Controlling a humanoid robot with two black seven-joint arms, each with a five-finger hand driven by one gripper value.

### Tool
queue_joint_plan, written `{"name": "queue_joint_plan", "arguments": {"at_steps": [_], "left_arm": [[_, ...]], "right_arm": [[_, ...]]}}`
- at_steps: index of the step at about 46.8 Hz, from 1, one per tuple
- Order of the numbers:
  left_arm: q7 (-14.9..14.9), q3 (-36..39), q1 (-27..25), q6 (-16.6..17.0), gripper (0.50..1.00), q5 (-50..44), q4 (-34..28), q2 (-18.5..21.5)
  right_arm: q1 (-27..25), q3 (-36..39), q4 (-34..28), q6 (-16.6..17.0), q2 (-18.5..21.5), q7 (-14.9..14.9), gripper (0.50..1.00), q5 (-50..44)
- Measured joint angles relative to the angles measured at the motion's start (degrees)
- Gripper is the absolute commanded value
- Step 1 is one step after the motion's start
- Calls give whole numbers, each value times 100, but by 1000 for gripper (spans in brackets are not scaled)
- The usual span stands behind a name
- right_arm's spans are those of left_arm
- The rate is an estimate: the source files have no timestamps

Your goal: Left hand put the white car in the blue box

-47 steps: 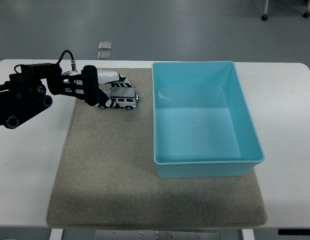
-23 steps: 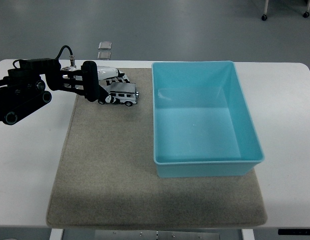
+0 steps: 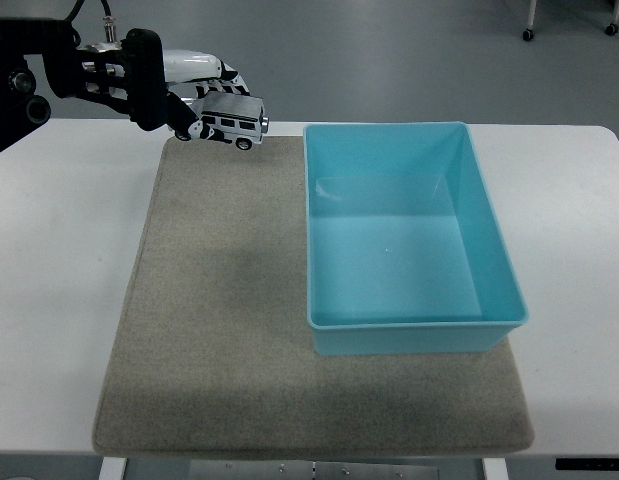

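My left hand (image 3: 194, 95) is raised at the upper left of the head view, its fingers curled around a small white toy car (image 3: 232, 123) with black trim. The car hangs in the air above the far left corner of the mat, its back pointing right. The blue box (image 3: 409, 235) sits on the right half of the mat, open and empty, with its left wall a short way to the right of the car and below it. The right arm does not show.
A grey-beige mat (image 3: 229, 330) covers the middle of the white table (image 3: 59, 300). Two small square floor plates (image 3: 210, 98) lie beyond the table's far edge. Chair castors show at the top right.
My left hand has lifted the white car off the mat, rising up and away from the table; the car now hangs clear of the surface. The blue box has not moved.
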Motion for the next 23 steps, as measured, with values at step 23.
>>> {"name": "queue_joint_plan", "arguments": {"at_steps": [23], "left_arm": [[409,-10,-544,-93,500,-43,-485,-1216]], "right_arm": [[-3,0,0,0,0,0,936,0]]}}
